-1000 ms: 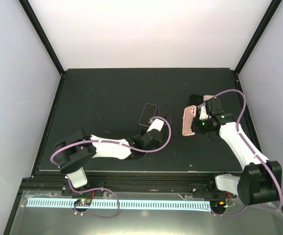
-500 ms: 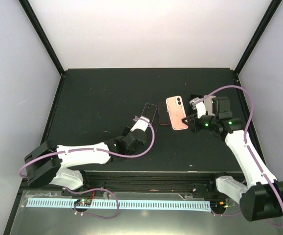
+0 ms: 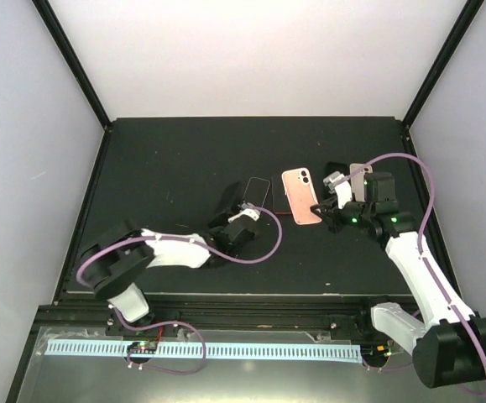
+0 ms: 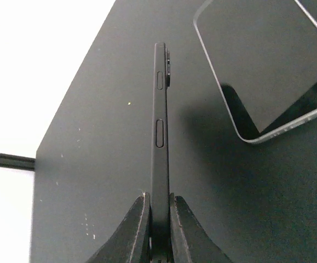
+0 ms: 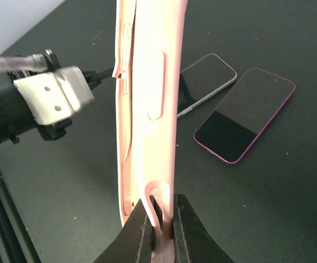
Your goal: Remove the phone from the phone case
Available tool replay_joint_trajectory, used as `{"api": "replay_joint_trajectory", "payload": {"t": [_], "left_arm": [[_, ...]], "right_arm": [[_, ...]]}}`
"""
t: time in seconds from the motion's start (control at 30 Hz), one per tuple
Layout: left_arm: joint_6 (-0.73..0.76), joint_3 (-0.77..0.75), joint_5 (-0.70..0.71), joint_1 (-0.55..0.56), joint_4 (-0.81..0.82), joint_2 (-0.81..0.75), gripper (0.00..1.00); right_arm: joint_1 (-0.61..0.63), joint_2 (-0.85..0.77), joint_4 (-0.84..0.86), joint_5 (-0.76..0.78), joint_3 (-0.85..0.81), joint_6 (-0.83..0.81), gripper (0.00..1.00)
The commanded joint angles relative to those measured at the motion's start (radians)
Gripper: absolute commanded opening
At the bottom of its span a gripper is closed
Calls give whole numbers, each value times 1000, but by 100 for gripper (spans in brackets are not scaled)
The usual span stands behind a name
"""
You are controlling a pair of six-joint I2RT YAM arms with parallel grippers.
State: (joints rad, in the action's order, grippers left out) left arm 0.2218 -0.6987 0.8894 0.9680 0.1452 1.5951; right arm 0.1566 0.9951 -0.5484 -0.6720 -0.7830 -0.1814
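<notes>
A: What has the left gripper [image 4: 158, 204] got?

B: Its jaws are pinched on the bottom end of the phone [image 4: 160, 109], a black one held on edge. The side buttons face the wrist camera, and the camera bump sticks out toward the silver-rimmed phone [image 4: 257, 71] lying flat just beside it.

A: Where is that over the table [image 3: 167, 159]?

B: Near the middle, a little toward the near edge. Whether the phone's far end touches the surface I cannot tell.

A: And the right gripper [image 5: 161, 216]?

B: It is clamped on one end of the pink case [image 5: 147, 98], which stands apart from the phone, further toward the right edge. From above, the case's back with its camera cutout faces up. In the wrist view it is edge-on, and its long side looks wavy.

A: Is anything inside it?

B: I can't make that out.

A: What lies between the two grippers?

B: The silver-rimmed phone and a purple-rimmed phone [image 5: 246, 115], flat, screens up, side by side. From above, the case covers part of the purple-rimmed one.

A: Anything else?

B: Two small flat things [image 3: 337, 171], one dark and one pale, lie by the right edge, partly hidden behind the right arm.
</notes>
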Motion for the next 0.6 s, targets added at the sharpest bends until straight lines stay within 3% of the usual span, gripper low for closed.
{"api": "replay_joint_trajectory", "payload": {"t": [0.0,0.3,0.57], "left_arm": [[197,-98,109,-8,80,131,2],[208,-220,86,-36,-8,304,2],[175,-258,73,-60,-87,330,16]], "right_arm": [[0,42,13,8,-43,-43,1],[0,-67,84,124,21,26,1],[0,-82,74,118,21,16,1]]}}
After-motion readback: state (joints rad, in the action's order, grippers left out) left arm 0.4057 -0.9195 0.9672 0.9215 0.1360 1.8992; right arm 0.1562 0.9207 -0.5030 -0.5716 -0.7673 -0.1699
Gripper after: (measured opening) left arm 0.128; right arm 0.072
